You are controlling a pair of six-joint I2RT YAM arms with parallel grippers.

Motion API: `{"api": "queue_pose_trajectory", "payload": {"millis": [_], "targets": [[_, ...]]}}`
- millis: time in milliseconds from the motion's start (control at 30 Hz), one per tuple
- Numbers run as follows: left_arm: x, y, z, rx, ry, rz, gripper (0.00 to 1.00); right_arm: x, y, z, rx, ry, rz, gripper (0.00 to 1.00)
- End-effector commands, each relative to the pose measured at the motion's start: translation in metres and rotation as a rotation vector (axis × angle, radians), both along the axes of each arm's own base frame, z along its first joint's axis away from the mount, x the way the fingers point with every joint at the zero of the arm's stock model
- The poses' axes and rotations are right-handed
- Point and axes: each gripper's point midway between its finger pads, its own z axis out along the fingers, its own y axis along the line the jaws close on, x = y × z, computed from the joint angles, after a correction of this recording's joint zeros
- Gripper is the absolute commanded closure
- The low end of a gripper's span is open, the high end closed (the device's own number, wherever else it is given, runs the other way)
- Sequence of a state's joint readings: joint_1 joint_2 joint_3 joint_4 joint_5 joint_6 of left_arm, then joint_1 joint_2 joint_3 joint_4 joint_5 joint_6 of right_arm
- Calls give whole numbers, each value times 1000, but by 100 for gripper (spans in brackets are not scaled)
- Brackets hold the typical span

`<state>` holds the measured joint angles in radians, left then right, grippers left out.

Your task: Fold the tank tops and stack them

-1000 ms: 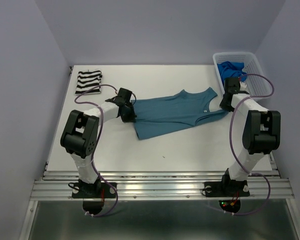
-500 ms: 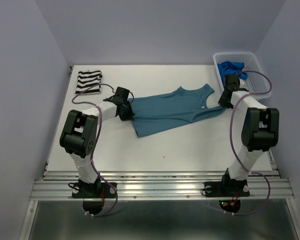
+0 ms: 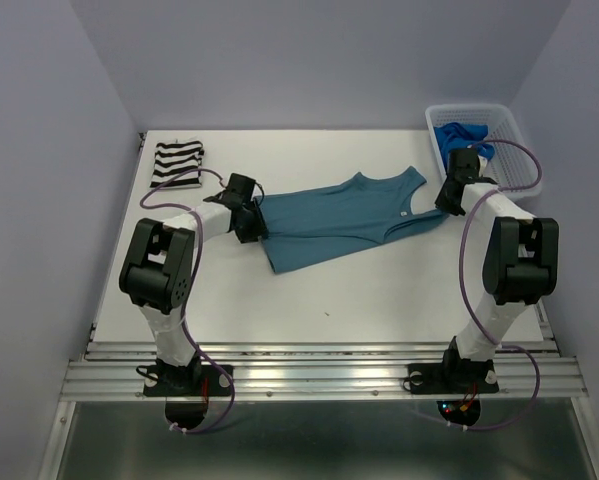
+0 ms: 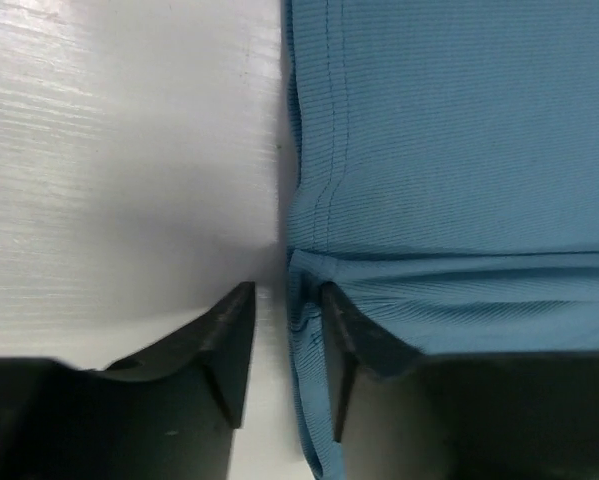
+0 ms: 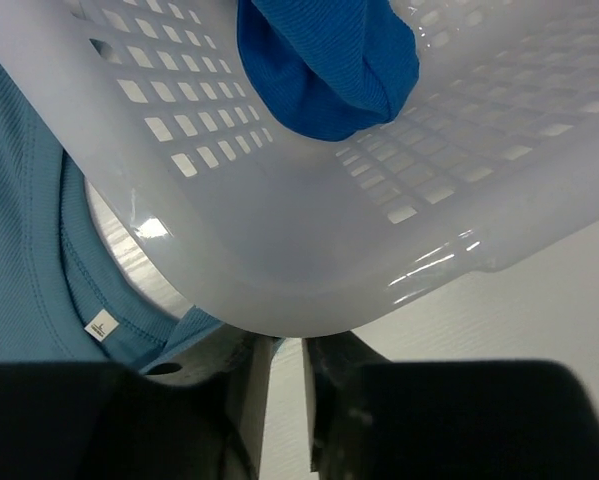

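Left gripper (image 4: 282, 345): jaws apart with a narrow gap, low on the surface (image 3: 379, 290). The hem edge of the teal tank top (image 3: 349, 215) runs through the gap and looks loose, not pinched. Right gripper (image 5: 285, 400): only a thin slit between the jaws, with nothing in it that I can see. It sits at the strap end of the teal top, right beside the basket (image 5: 309, 260).

The teal top lies spread flat across the middle of the surface, its near side folded in lengthwise, slightly askew. The striped tank top (image 3: 177, 163) is a small folded packet at the far left corner, so that one looks done. The royal blue tank top (image 3: 464, 133) is bunched in the basket, untouched.

Roughly a third through: teal needs further folding and stacking, then the blue one.
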<state>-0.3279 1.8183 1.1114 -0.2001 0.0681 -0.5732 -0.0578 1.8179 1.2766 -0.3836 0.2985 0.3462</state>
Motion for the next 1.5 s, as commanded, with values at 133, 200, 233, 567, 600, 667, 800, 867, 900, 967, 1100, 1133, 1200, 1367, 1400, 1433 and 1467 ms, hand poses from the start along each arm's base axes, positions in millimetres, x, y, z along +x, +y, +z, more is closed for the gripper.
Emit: {"api": "queue_pose_trajectory", "payload": {"millis": [133, 200, 233, 567, 600, 667, 800, 867, 900, 967, 1100, 1133, 1200, 1367, 1400, 1433, 1467], "targets": [[4, 12, 19, 20, -43, 21, 29, 24, 10, 32, 7, -101, 71, 52], [5, 10, 27, 5, -62, 16, 27, 25, 23, 41, 58, -131, 127, 45], [5, 8, 30, -1, -70, 14, 23, 23, 32, 41, 74, -135, 165, 40], [-18, -6, 61, -57, -134, -16, 2, -29, 110, 69, 231, -212, 423, 0], [-21, -11, 63, -67, -137, -26, 1, -36, 113, 69, 223, -210, 431, 0], [-28, -23, 63, -87, -147, -53, 1, -49, 121, 76, 213, -222, 463, 0], [-37, -48, 64, -145, -157, -110, 1, -68, 167, 65, 314, -203, 583, 0], [-40, -61, 64, -169, -160, -139, 1, -69, 182, 56, 346, -179, 613, 0], [-41, -66, 61, -179, -153, -145, 1, -68, 193, 57, 359, -179, 641, 0], [-44, -78, 58, -192, -148, -172, 1, -64, 203, 48, 384, -158, 657, 0], [-50, -92, 50, -210, -130, -200, 1, -54, 214, 34, 421, -133, 650, 0], [-52, -94, 49, -216, -126, -205, 1, -52, 219, 31, 429, -129, 652, 0], [-54, -97, 45, -221, -121, -210, 1, -49, 220, 18, 438, -101, 641, 1], [-61, -101, 36, -229, -93, -232, 1, -46, 222, -3, 449, -52, 631, 10], [-63, -102, 32, -229, -81, -237, 1, -46, 228, -3, 456, -50, 646, 11], [-63, -102, 30, -228, -76, -238, 1, -45, 228, -5, 458, -46, 649, 14], [-61, -105, 31, -236, -94, -243, 1, -45, 229, -8, 460, -40, 653, 21]]}}
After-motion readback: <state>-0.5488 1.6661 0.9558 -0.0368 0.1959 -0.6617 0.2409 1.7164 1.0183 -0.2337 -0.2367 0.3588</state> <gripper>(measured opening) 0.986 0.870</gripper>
